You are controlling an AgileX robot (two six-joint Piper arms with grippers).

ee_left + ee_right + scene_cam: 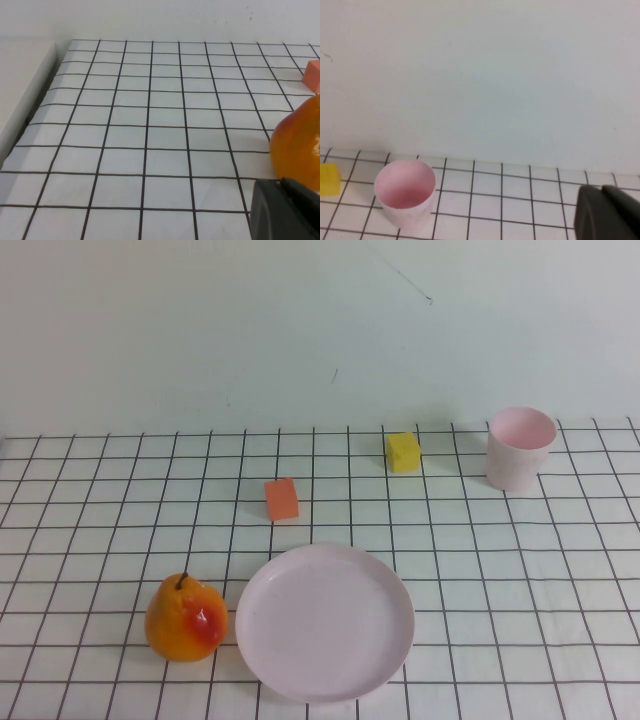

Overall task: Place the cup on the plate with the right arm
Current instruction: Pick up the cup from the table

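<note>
The counter (90, 500) has a black grid. The plate (325, 623), at 6 o'clock, holds nothing. The pear (184, 618) stands beside it at 9 o'clock. The cup (520, 448) is upright at 2 o'clock from the plate, also holding nothing. Only a dark corner of the left hand (285, 210) shows near the pear, and of the right hand (607, 215) near the cup; whether either is apart, I cannot tell.

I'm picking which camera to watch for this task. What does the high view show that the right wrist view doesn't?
Of the two, only the high view shows the plate, the pear and the orange block; neither arm appears there. Only the right wrist view shows a dark edge of the right gripper, apart from the cup. Both share the cup, upright on the gridded table, and the yellow block beside it. The left gripper appears in neither.
</note>
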